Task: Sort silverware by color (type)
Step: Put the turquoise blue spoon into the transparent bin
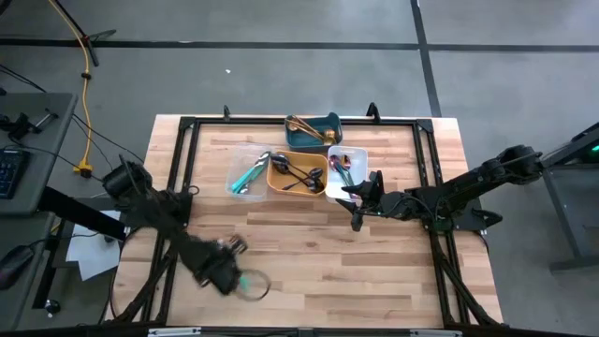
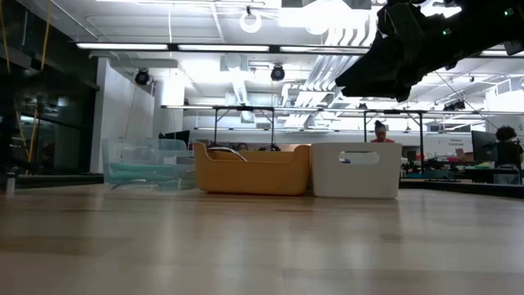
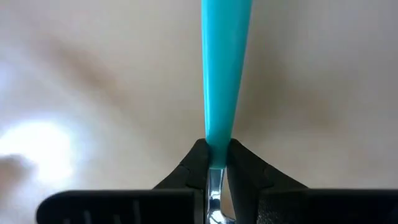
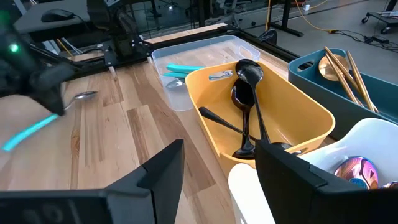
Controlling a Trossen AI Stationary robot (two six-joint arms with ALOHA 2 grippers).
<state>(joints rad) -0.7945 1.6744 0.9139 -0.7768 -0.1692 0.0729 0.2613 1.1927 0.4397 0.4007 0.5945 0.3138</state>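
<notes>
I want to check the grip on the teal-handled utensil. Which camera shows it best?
The left wrist view: the left gripper pinches the teal-handled utensil close up. The high view shows a teal speck, the right wrist view a blurred streak, the low view nothing.

Teal-handled spoon (image 3: 225,74): being pinched at the neck by the left tool (image 3: 216,163). Teal utensils (image 4: 182,69): lying in the clear tray. Black spoons (image 4: 247,99): resting in yellow tray. Gold pieces (image 4: 343,67): sitting in blue tray. Iridescent pieces (image 4: 356,171): lying in white tray.

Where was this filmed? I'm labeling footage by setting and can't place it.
Probably a robotics lab or workshop. Rows of ceiling lights and exposed ducts hang over framed workbenches, people sit at stations behind, and a desk with a keyboard stands beside the wooden table.
</notes>
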